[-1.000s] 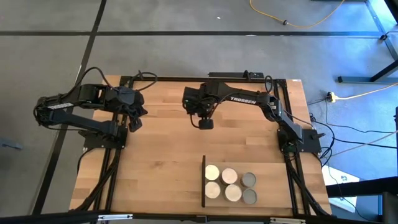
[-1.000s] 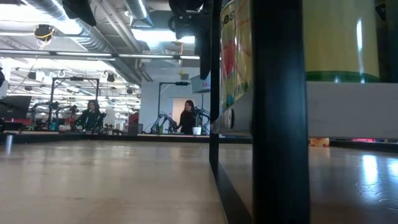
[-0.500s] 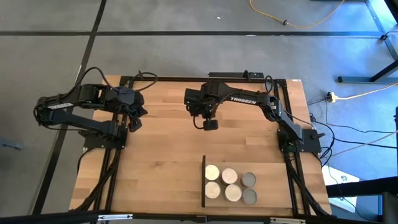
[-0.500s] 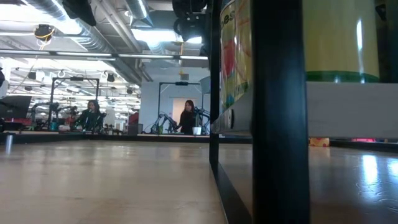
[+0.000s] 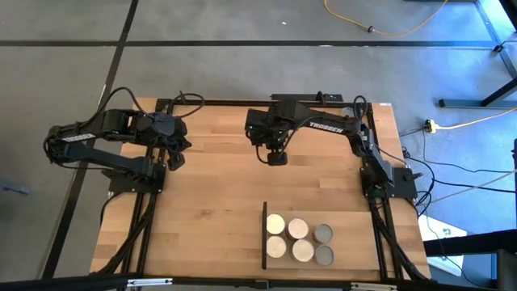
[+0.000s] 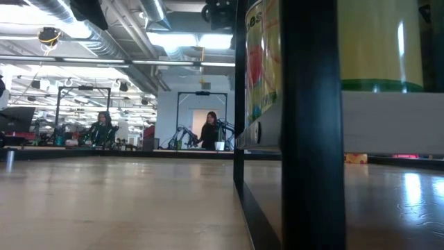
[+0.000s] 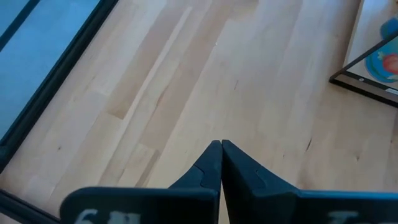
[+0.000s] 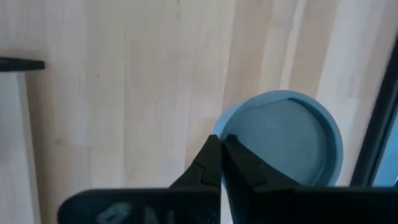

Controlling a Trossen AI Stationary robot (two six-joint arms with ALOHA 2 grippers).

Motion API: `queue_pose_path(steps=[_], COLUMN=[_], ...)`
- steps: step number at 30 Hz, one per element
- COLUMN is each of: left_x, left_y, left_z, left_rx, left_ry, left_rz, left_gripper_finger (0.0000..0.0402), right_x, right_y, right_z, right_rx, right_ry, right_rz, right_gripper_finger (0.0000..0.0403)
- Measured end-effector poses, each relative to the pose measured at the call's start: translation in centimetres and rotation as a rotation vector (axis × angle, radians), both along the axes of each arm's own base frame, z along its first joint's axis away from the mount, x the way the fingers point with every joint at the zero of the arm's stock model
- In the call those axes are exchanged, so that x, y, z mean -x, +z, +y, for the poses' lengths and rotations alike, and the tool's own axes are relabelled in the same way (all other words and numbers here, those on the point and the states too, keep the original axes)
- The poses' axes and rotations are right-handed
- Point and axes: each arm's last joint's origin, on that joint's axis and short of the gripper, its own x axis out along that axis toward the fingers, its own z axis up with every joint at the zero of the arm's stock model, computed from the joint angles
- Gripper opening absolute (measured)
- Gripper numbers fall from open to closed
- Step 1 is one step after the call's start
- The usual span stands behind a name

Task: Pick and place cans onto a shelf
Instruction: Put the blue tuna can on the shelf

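While six cans (image 5: 299,240) stand on shelf (image 5: 355,242), two grippers shut

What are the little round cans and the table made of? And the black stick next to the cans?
The cans: probably metal tins. Two tops look dull grey like bare metal; four look pale cream, maybe painted or plastic lids, hard to tell. The table looks like light wood, with visible plank strips and a smooth, slightly shiny finish. The black stick is the shelf edge: dark and matte, metal or plastic, unclear.

My overhead view is evenly bright, with soft shadows. At table height, ceiling lights (image 6: 187,42) glare, and the near black post (image 6: 310,125) blurs, with sheen on the table (image 6: 125,201).
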Motion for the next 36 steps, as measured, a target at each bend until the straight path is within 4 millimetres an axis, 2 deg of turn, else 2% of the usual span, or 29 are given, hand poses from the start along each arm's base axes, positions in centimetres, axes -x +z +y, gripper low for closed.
queue_pose_path(steps=[11,19,26,36], left_x=[0.0,0.0,0.0,0.0], left_y=[0.0,0.0,0.0,0.0], left_z=[0.0,0.1,0.1,0.1], left_rx=[-0.003,-0.029,-0.031,-0.047], left_ry=[-0.002,0.0,0.002,0.016], left_rz=[0.0,0.005,0.004,0.005], left_gripper_finger=[0.0,0.0,0.0,0.0], right_x=[2.9,7.4,12.8,20.7], right_y=[3.7,3.9,4.6,4.0], right_z=[0.4,1.5,4.1,10.3], right_rx=[-0.004,-0.027,-0.065,-0.165], right_ry=[-0.058,-0.15,-0.29,-0.567], right_rz=[-0.085,-0.033,-0.062,-0.108], right_gripper_finger=[0.0004,0.0003,0.0003,0.0003])
